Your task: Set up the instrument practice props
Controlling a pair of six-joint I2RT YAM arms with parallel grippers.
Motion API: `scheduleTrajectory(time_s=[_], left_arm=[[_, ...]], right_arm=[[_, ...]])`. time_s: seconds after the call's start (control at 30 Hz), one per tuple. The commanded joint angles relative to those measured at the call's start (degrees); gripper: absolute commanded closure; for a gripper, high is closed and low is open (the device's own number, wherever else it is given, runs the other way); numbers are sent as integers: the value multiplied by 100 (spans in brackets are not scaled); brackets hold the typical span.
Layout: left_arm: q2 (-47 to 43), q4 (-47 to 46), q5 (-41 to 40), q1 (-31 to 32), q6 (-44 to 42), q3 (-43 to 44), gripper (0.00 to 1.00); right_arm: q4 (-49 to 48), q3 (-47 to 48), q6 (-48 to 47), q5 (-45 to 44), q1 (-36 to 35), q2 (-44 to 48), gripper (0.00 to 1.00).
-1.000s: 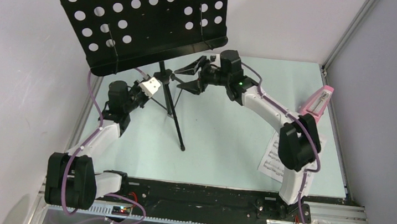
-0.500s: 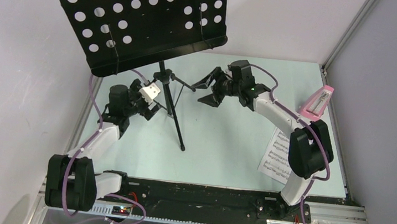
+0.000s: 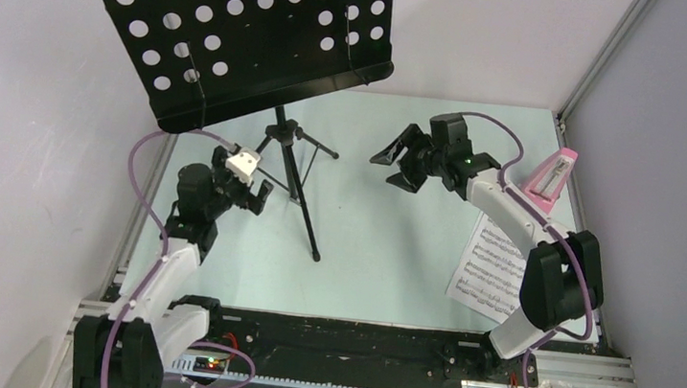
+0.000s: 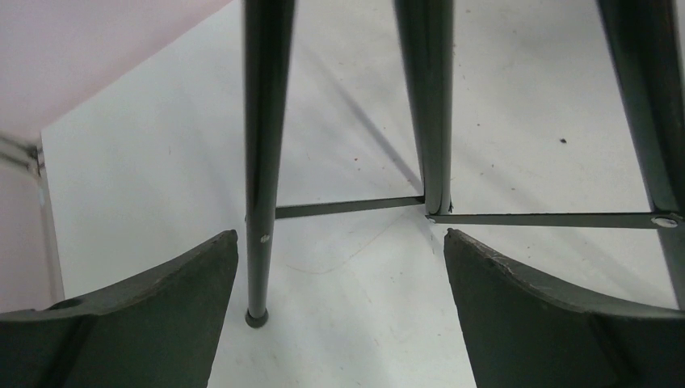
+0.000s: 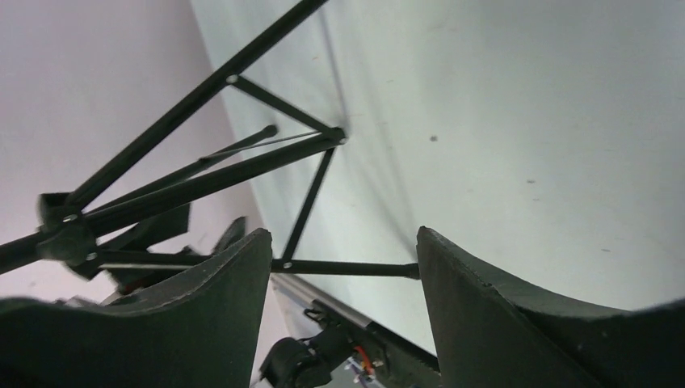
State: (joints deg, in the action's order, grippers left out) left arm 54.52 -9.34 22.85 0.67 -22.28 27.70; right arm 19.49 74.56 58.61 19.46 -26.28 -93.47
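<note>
The black music stand stands at the back left, its hole-punched desk tilted above the tripod legs. My left gripper is open just left of the legs and touches none of them. In the left wrist view one leg and the centre pole rise ahead of the open left gripper. My right gripper hangs open to the right of the stand, with nothing in it. White sheet music lies under the right arm. The pink metronome stands at the right edge.
Walls close in the table on the left, back and right, with a metal rail along the right side. The stand's desk overhangs the left arm. A purple cable loops beside the left arm.
My left gripper opened, let go of the stand's leg and drew back toward the near left. My right arm swung right, away from the stand, uncovering more of the sheet music.
</note>
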Motion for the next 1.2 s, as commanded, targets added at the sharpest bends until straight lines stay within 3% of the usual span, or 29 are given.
scheduleTrajectory(time_s=[0.0,0.13,0.27,0.33,0.37,0.43,0.53,0.7,0.87,0.93,1.17], left_arm=[[-680,-327,-648,-49,1045,-213,0],[-1406,-331,-1349,-49,1977,-498,0],[-1750,-117,-2019,-49,3741,-536,0],[-1634,26,-1975,-146,4381,-355,0],[-1552,140,-1533,-212,4535,-258,0],[-1238,208,-555,-287,4577,9,0],[-1042,206,300,-181,4858,172,2],[-1656,86,162,692,5083,-57,3],[-2029,-349,-341,1085,5659,-567,9],[-1960,-440,-523,1139,5682,-633,9],[-869,-1004,-56,1203,5547,-289,16]], right_arm=[[242,-347,-564,-495,178,387,29],[349,-415,-887,-807,188,559,27],[328,-416,-1350,-1186,144,653,26],[293,-416,-1547,-1364,97,707,26],[242,-416,-1617,-1391,80,725,27],[194,-416,-1737,-1395,64,747,28],[155,-422,-1761,-1340,75,692,30],[146,-437,-1694,-1215,71,608,34],[131,-460,-1678,-1259,76,623,35],[102,-467,-1716,-1257,88,628,35],[76,-499,-1812,-1199,130,648,38]])
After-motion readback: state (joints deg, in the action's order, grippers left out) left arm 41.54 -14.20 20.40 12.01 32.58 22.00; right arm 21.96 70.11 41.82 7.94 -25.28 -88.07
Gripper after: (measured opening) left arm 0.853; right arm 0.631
